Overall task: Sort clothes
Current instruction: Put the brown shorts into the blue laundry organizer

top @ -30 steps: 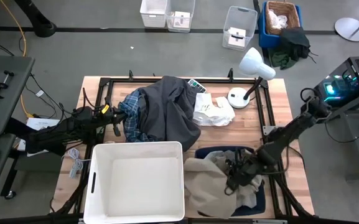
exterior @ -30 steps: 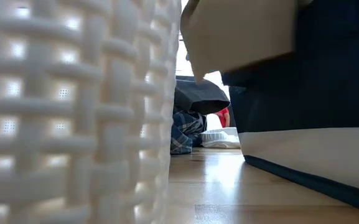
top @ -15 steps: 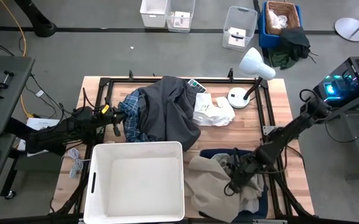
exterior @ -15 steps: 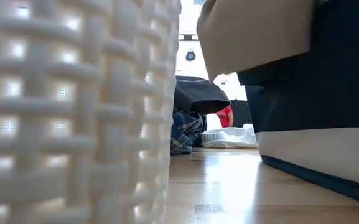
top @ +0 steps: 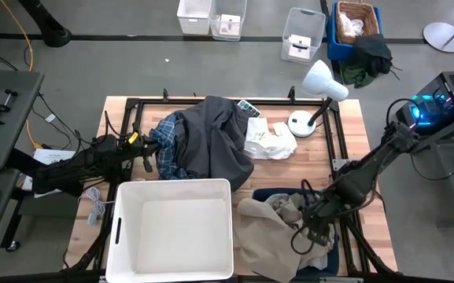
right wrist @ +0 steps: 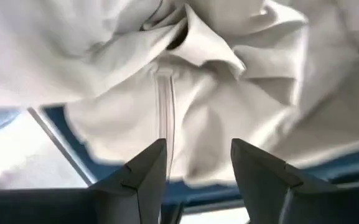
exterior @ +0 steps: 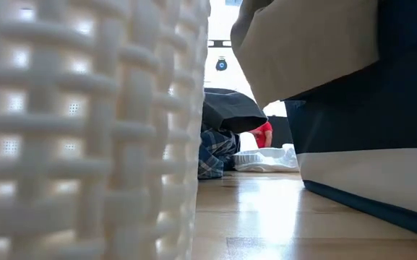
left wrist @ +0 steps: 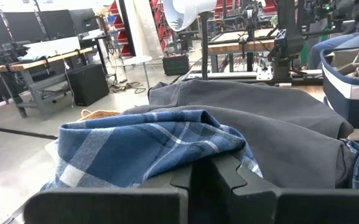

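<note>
The right end effector (top: 304, 233) hung over the navy bin (top: 326, 258) at the bench's (top: 352, 126) near right corner, at about five o'clock on the bench. In its own wrist view its two fingers (right wrist: 143, 171) stood apart with nothing between them, the creased beige garment (right wrist: 216, 81) lying just beyond their tips. That beige garment (top: 270, 228) sprawled across the bin's rim toward nine o'clock, its long axis running roughly from the bin toward the white basket (top: 171, 228) beside it.

The left end effector (top: 146, 157) waited at the bench's nine o'clock edge, level with the far heap. Its wrist view showed the fingers drawn together, the plaid shirt (left wrist: 148, 143) lying right against them; whether cloth was pinched could not be told. The plaid shirt (top: 164, 145) sat under the dark grey garment (top: 215, 141), and the white garment (top: 267, 140) lay at that heap's three o'clock side, near the lamp (top: 313, 94).

By position, the right arm was the nearer to the beige and white pieces, the left arm to the other two.
</note>
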